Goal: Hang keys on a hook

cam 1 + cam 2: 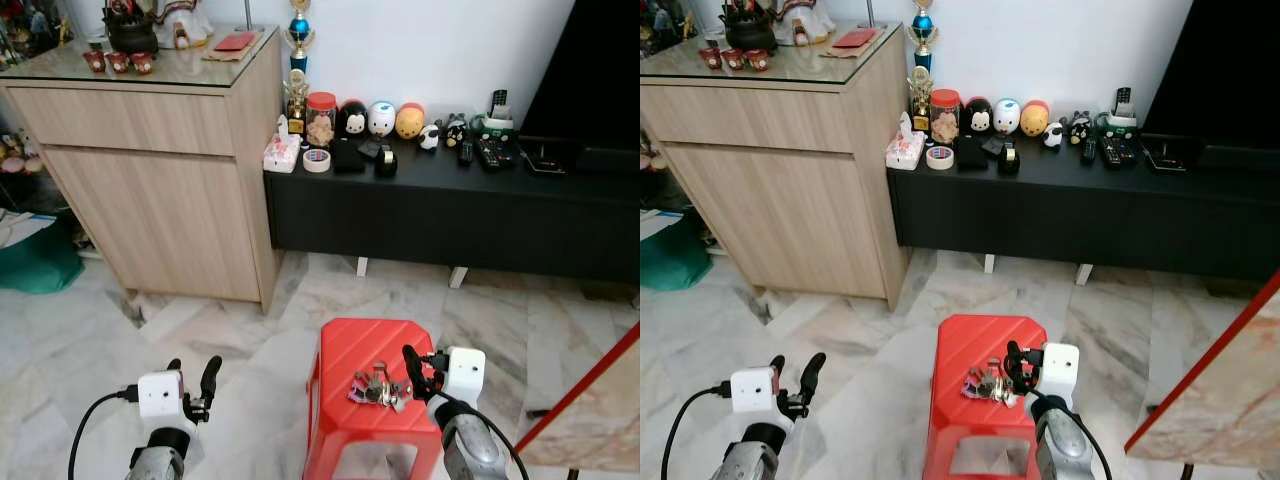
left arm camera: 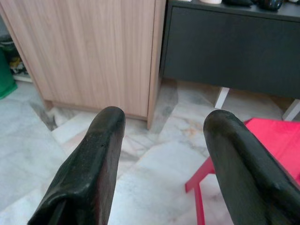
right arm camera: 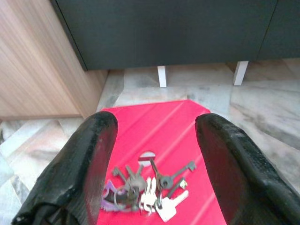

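Marble floor carries a red stool (image 1: 370, 400) with the keys (image 3: 147, 190) on its seat, and your right claw (image 3: 154, 154) hovers wide open and empty just above them, so you're at the pickup: lower, close on the bunch, while the left claw (image 2: 164, 154) waits open beside the stool.

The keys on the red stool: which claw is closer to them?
Right. The right claw hovers open just beside the keys on the stool; the left claw hangs open over the floor, off to the left.
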Motion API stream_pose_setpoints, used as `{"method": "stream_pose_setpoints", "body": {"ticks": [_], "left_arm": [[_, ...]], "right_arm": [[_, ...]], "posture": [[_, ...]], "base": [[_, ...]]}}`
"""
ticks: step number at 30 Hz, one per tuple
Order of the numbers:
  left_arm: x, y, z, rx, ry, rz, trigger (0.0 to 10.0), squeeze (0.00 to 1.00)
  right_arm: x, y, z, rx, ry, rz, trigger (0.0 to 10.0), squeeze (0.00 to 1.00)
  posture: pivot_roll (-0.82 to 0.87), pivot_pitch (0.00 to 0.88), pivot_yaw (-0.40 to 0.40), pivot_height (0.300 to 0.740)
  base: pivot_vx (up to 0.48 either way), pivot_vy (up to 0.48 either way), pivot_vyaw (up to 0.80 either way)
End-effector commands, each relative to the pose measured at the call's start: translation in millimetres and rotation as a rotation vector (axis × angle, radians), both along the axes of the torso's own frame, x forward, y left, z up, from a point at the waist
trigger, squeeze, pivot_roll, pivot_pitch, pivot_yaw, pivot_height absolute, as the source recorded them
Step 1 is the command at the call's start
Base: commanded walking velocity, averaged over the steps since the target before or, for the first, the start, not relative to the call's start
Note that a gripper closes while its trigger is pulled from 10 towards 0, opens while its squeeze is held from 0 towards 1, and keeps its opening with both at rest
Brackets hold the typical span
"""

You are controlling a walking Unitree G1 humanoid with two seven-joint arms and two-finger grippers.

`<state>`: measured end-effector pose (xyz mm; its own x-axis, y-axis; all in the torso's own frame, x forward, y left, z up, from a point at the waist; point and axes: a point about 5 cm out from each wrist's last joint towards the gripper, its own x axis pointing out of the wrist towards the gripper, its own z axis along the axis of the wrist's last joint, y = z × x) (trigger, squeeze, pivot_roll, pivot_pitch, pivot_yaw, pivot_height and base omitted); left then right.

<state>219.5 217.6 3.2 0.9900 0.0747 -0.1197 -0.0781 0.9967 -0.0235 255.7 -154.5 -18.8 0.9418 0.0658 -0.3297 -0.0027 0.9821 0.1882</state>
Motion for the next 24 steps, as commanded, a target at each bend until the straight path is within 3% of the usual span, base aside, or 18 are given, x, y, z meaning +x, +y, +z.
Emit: {"method": "stream_pose_setpoints", "body": {"ticks": [1, 10, 14, 24], "left_arm": [[-1.7, -1.1, -3.7, -0.008, 0.025, -0.002, 10.0, 0.0], [-2.4, -2.2, -7.3, -0.015, 0.046, 0.0, 10.0, 0.0], [-1.2, -2.2, -7.2, -0.016, 0.047, 0.003, 10.0, 0.0], [1.3, -3.7, -8.0, -0.023, 0.052, 0.007, 10.0, 0.0]], "right_arm": [[2.6, -1.3, 2.6, -0.002, -0.006, 0.006, 10.0, 0.0], [1.8, -1.6, -2.6, -0.005, 0.054, 0.004, 10.0, 0.0], [3.5, 0.4, 0.0, 0.0, 0.03, 0.027, 10.0, 0.0], [5.0, 2.0, -1.3, -0.005, 0.056, 0.039, 10.0, 0.0]], "posture": [[0.06, 0.004, -0.032, 0.671], [0.06, 0.018, -0.034, 0.666], [0.06, 0.03, -0.035, 0.641], [0.06, 0.041, -0.035, 0.641]], "base": [[0.0, 0.0, 0.0], [0.0, 0.0, 0.0], [0.0, 0.0, 0.0], [0.0, 0.0, 0.0]]}}
